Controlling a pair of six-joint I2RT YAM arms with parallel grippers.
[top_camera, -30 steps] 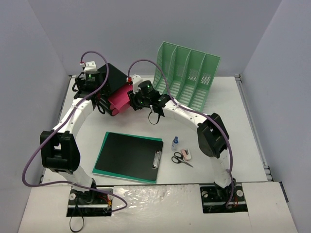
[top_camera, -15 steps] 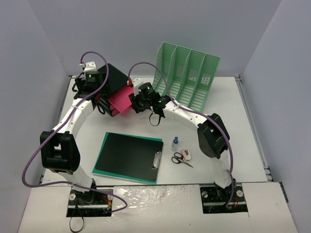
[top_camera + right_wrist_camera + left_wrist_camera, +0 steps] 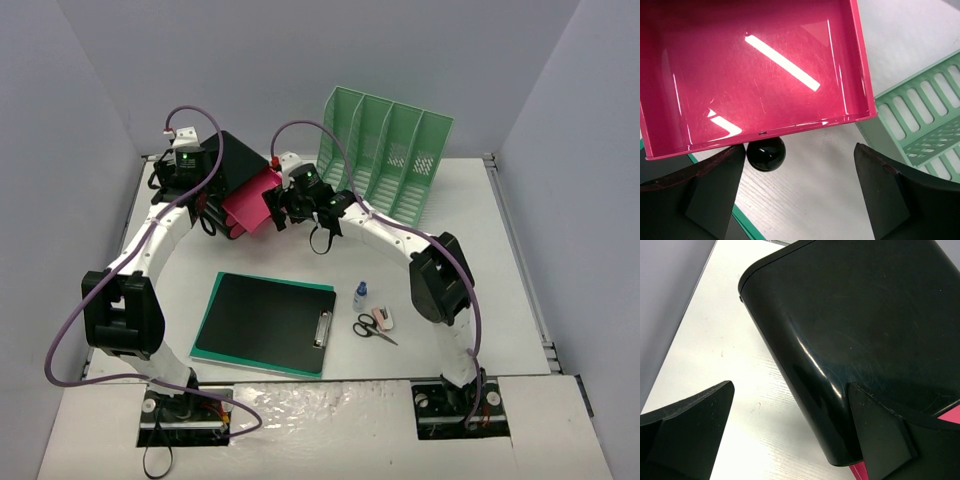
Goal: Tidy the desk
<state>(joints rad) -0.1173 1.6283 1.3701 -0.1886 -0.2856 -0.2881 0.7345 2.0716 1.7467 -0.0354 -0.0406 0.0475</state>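
My right claw (image 3: 800, 148) stands wide apart and grips nothing. Between its two black fingers (image 3: 710, 190) I see the front wall of the glossy pink drawer (image 3: 755, 65) and the round black knob (image 3: 766, 153) fixed to it. The tip of the left finger sits right at the drawer's lower rim. Off to the right of that claw is a corner of the mint-green file rack (image 3: 920, 125), near the drawer but apart from it. My left claw (image 3: 790, 386) is spread wide too, with nothing held. The rounded corner of the black box (image 3: 850, 325) lies between its fingers. Its right finger overlaps the box's lower edge in my view, where a sliver of pink shows. The white table (image 3: 500, 250) lies under everything, running from my arm bases at the near edge to the back wall. Seen from above, the box sits in the far left corner and the drawer slants out from its right side toward the middle. The drawer is not fully inside the box. The rack stands upright along the far edge, right of the middle. Toward the near edge, left of the middle, a black clipboard (image 3: 268, 318) lies flat on a green pad (image 3: 200, 345), its metal clip at the right end. Just beside that end are a small upright glue bottle (image 3: 360, 294), a pair of scissors (image 3: 372, 328) and a pink eraser (image 3: 383, 318) close against the scissors.
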